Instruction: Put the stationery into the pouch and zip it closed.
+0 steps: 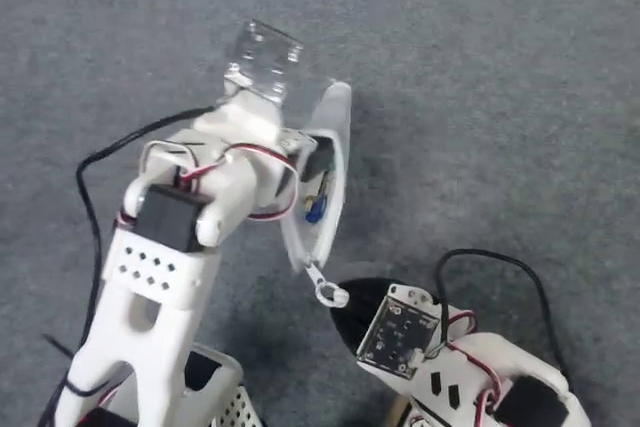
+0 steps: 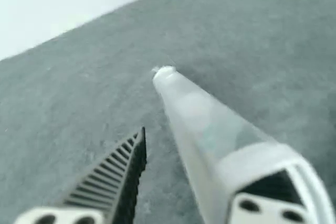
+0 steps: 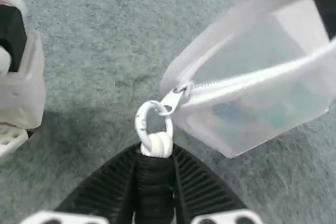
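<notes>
Right end effector [image 3: 154, 156] clamped on zipper pull ring [image 3: 153, 124], translucent pouch [image 3: 262, 93] right of centre, left end effector [image 2: 157, 113] fingers apart, open grey bench [image 1: 500, 97] beyond pouch edges.

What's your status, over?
Right hand shut on zipper ring. Left hand at pouch edge. Pouch partly open, stationery inside.

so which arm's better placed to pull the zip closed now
Right. The right hand is shut on the ring pull at the end of the pouch; the left hand is open over grey carpet, gripping nothing.
</notes>
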### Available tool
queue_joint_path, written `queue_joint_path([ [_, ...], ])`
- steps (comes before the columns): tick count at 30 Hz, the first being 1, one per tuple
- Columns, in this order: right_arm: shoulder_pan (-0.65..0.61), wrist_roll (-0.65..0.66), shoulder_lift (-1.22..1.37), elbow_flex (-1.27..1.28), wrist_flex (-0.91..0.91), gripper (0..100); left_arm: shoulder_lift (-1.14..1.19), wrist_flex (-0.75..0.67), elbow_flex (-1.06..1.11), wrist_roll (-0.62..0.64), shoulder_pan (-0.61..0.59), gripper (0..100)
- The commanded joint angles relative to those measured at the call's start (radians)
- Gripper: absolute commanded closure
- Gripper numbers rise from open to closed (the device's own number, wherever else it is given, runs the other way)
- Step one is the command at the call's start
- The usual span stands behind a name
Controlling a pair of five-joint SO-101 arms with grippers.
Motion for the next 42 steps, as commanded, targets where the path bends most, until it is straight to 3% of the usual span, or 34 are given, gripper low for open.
queue_joint_path([
  [1, -0.007, 0.006, -0.007, -0.066, 0.018, 99.3, 0.005, -0.043, -0.059, -0.020, 0.048, 80],
  [11, -0.002, -0.005, -0.008, -0.138, 0.021, 99.3, -0.005, -0.017, -0.084, -0.150, 0.203, 70],
  [21, 0.153, -0.046, -0.008, -0.259, 0.104, 99.3, -0.006, 0.387, -0.498, -0.187, 0.252, 70],
  [28, 0.272, -0.038, -0.008, -0.356, 0.104, 99.3, -0.006, 0.575, -0.559, -0.221, 0.253, 70],
  [33, 0.363, -0.038, -0.008, -0.396, 0.104, 99.3, -0.026, 0.578, -0.489, -0.253, 0.255, 70],
  [37, 0.426, -0.038, -0.008, -0.399, 0.104, 99.3, -0.104, 0.571, -0.369, -0.301, 0.345, 70],
  [42, 0.463, -0.046, -0.008, -0.399, 0.096, 99.3, -0.226, 0.417, -0.124, -0.296, 0.416, 70],
])
